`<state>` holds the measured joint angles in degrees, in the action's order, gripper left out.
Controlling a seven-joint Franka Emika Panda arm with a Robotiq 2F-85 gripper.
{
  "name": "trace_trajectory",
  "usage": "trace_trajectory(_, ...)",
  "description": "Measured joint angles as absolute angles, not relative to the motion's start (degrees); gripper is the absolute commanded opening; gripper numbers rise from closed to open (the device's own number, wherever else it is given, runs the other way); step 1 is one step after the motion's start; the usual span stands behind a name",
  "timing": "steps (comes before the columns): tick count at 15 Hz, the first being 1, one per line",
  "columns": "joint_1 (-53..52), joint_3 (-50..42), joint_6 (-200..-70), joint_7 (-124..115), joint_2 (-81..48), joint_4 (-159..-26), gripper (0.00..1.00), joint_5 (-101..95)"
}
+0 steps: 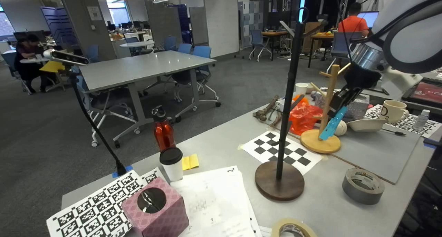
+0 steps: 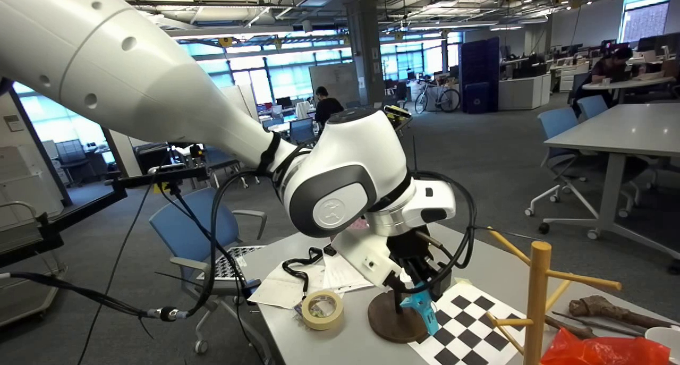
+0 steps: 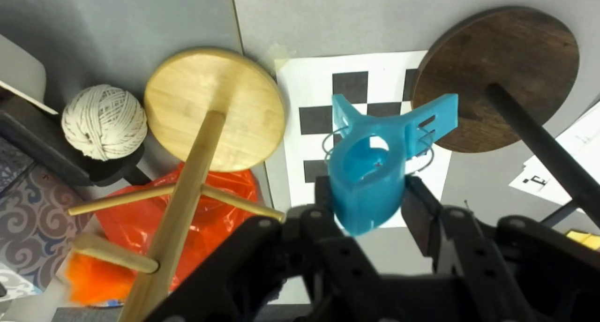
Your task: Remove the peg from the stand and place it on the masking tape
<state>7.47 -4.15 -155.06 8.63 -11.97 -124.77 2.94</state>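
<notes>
The peg, a teal-blue plastic piece with two prongs and wire loops, shows in both exterior views (image 1: 334, 124) (image 2: 422, 307) and in the wrist view (image 3: 368, 195). My gripper (image 3: 369, 186) is shut on it, one finger on each side, and holds it in the air above the table. The wooden stand (image 1: 320, 142) is beside the gripper, its post and dowels apart from the peg in the wrist view (image 3: 206, 158); its post also shows here (image 2: 537, 296). The duct tape, a grey roll (image 1: 363, 187), lies flat near the table's edge. It is not visible in the wrist view.
A tall black pole on a dark brown base (image 1: 279, 181) stands near the checkerboard sheet (image 3: 309, 148). A thin tan tape roll (image 2: 322, 310), an orange-red bag (image 1: 305, 116), a string ball (image 3: 104, 122) and a mug (image 1: 393, 109) are also on the table.
</notes>
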Motion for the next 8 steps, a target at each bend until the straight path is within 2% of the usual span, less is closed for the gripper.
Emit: trace_trajectory(8,7.43,-4.8,-154.83,8.53,-11.39,-130.47,0.16,-2.81)
